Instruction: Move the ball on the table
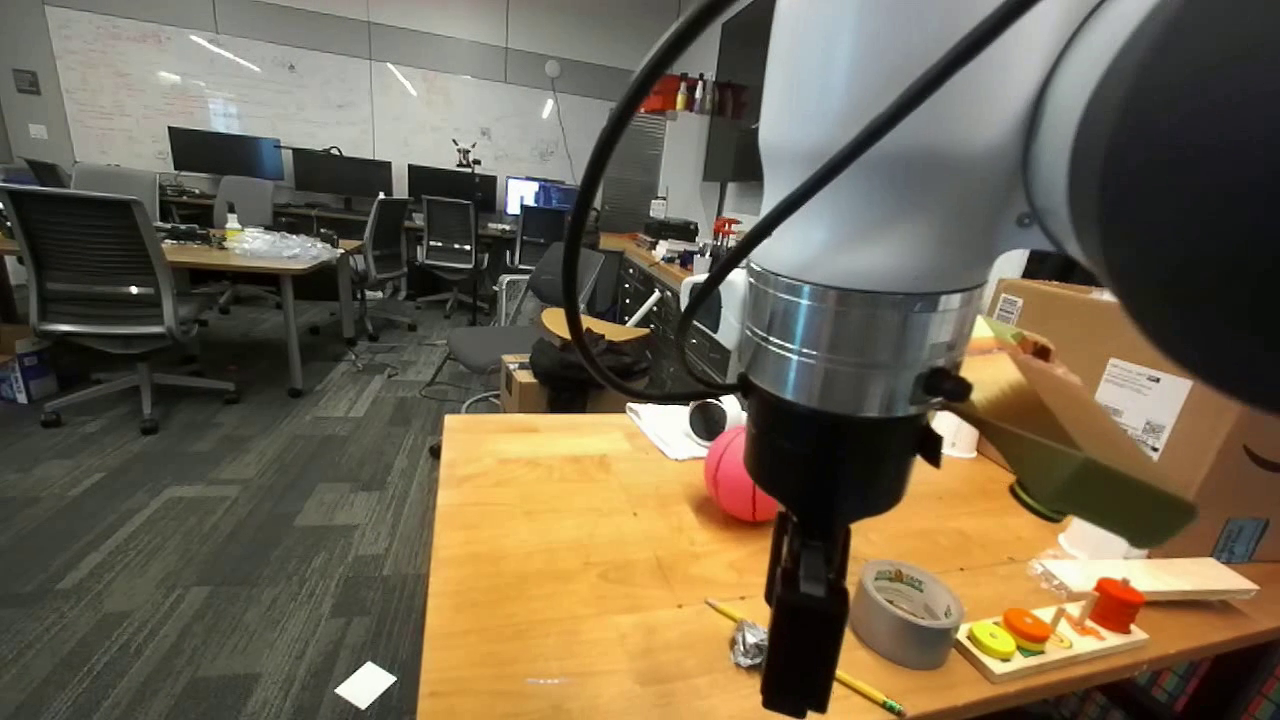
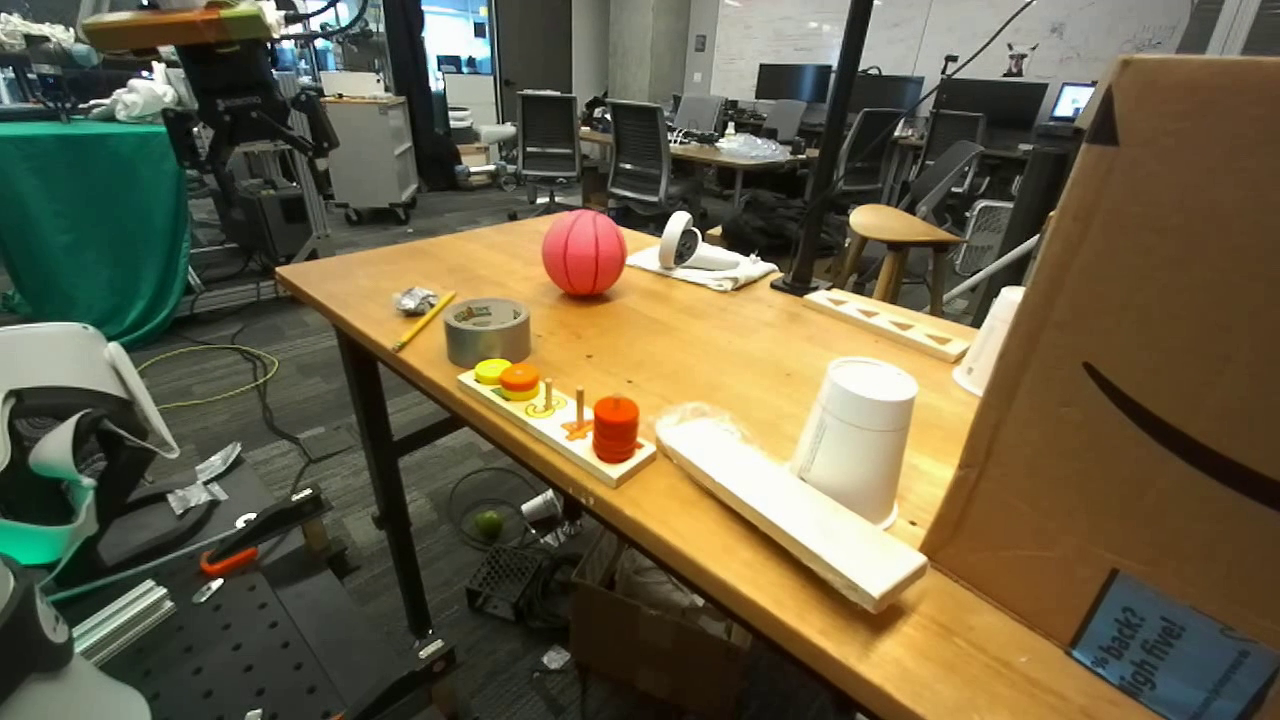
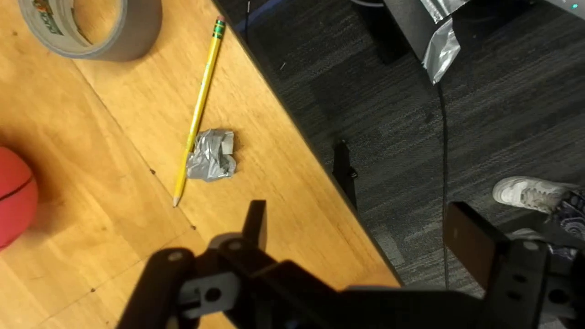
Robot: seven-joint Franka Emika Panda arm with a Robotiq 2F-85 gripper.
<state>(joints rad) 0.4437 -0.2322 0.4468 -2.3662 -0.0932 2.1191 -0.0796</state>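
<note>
The pink-red ball with dark seams rests on the wooden table, partly hidden behind my gripper's body in that exterior view. It shows whole in an exterior view, between the tape roll and a white cloth. In the wrist view only part of the ball shows at the left edge. My gripper is open with its fingers wide apart and nothing between them. It hangs in the air over the table's edge, apart from the ball. In both exterior views the gripper points downward.
A grey tape roll, a yellow pencil and crumpled foil lie near the table edge. A ring-stacking board, a white block, a white cup, a cardboard box and a black pole stand farther along.
</note>
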